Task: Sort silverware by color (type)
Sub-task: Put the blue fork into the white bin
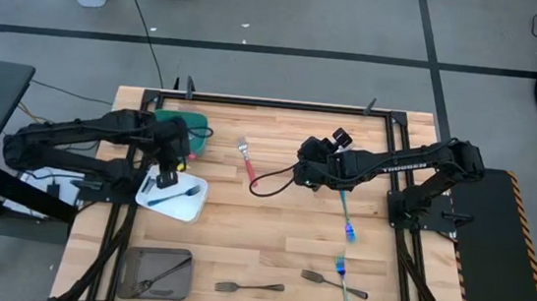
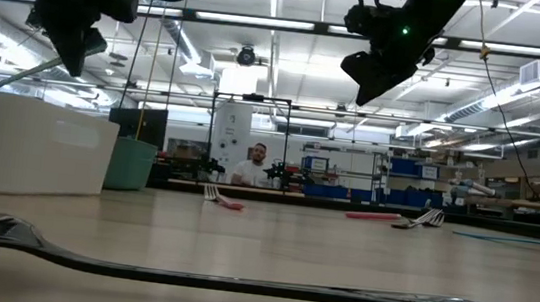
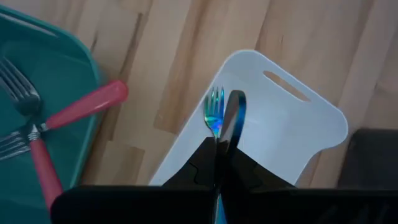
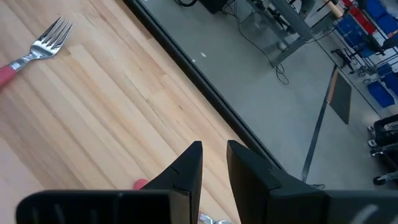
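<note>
My left gripper (image 1: 165, 173) hangs over the white bin (image 1: 189, 205) at the table's left, shut on a blue fork (image 3: 214, 111). The rounded end (image 3: 236, 112) of its handle shows. Another fork (image 1: 175, 196) lies in the white bin. The green bin (image 3: 50, 74) beside it holds red-handled forks (image 3: 74, 111). My right gripper (image 4: 214, 160) hovers open above mid-table with nothing between its fingers. A red-handled fork (image 1: 246, 160) lies on the table to its left. Two blue utensils (image 1: 346, 223) and grey forks (image 1: 250, 287) lie toward the near right. My left gripper pinches the blue fork between its two shut fingers (image 3: 205, 158), which come steeply from above. The handle's rounded end sticks out past the fingertips, clear above the white bin's floor. The fingers hide the place of contact.
A grey bin (image 1: 126, 275) with grey forks stands at the near left corner. A black cable (image 1: 267, 182) loops under my right arm. A dark fork (image 2: 236, 280) lies close to the low camera. A person (image 2: 256, 168) sits in the room beyond the table.
</note>
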Motion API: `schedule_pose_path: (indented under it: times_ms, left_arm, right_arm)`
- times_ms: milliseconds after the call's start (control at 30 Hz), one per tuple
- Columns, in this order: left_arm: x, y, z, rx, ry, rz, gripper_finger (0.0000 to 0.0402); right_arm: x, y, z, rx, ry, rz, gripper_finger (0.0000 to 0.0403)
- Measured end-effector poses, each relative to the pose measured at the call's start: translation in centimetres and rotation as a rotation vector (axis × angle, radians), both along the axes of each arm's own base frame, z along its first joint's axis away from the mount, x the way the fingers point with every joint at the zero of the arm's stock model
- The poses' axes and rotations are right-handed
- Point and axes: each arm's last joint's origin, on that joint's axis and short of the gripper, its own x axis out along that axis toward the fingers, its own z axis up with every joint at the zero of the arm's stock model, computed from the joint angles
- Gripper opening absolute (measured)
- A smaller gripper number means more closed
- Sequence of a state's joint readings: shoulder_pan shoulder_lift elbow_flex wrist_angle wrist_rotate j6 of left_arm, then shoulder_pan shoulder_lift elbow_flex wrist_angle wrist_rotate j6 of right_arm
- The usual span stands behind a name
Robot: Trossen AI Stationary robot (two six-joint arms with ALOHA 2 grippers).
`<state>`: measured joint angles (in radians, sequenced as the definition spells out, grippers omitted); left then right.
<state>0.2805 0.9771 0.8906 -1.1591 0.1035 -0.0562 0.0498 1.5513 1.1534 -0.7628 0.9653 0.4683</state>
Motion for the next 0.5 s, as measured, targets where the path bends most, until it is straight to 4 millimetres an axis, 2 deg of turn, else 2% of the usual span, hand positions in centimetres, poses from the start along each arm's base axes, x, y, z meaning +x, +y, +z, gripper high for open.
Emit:
schedule_pose_path:
  times_ms: [333,500]
  left_arm:
    - [1.8,-1.1,-1.5,-0.041,0.117,-0.034,0.0015]
    - [2.5,-1.5,-2.2,-0.051,0.176,-0.061,0.0031]
  right_arm:
    - [0.0,0.0,0.0,0.0,0.0,0.0,0.0083]
    - [0.0,0.0,0.0,-0.004,0.013,0.008,0.0082]
